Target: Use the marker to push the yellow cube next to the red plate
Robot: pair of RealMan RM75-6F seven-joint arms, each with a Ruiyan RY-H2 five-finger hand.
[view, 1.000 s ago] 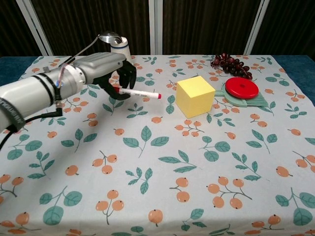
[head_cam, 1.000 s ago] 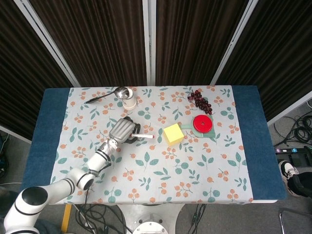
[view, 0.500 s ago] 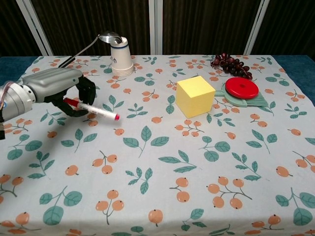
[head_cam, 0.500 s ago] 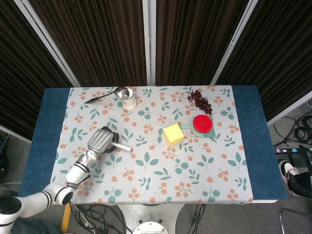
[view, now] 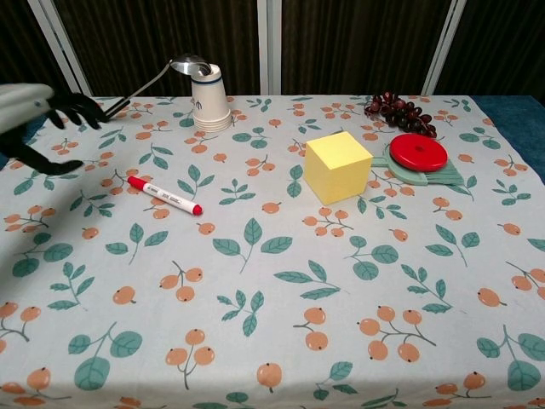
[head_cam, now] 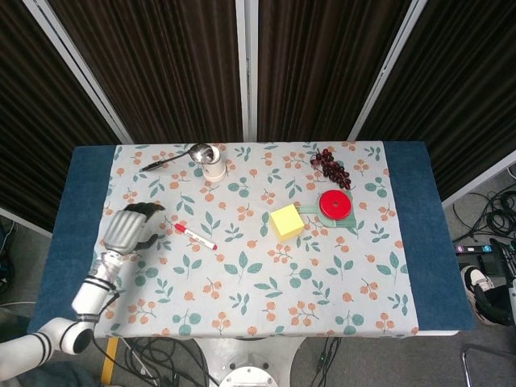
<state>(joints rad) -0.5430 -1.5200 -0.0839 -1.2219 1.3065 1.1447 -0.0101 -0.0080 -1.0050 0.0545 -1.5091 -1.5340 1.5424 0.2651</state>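
**Two cameras, one table: a high overview and a low front view**

The head view looks steeply down from above the near edge of the table [head_cam: 419, 242], facing the dark curtained back wall. It stands far enough off to take in all four edges, both blue side strips of the tabletop, and floor with cables beyond the right edge.

The chest view sits much lower and closer, just over the near edge, looking across the floral cloth [view: 341, 281] toward the far edge. It crops the near corners and most of the side strips.

Both views share the middle and far part of the tabletop, out to its far edge and the curtain foot.
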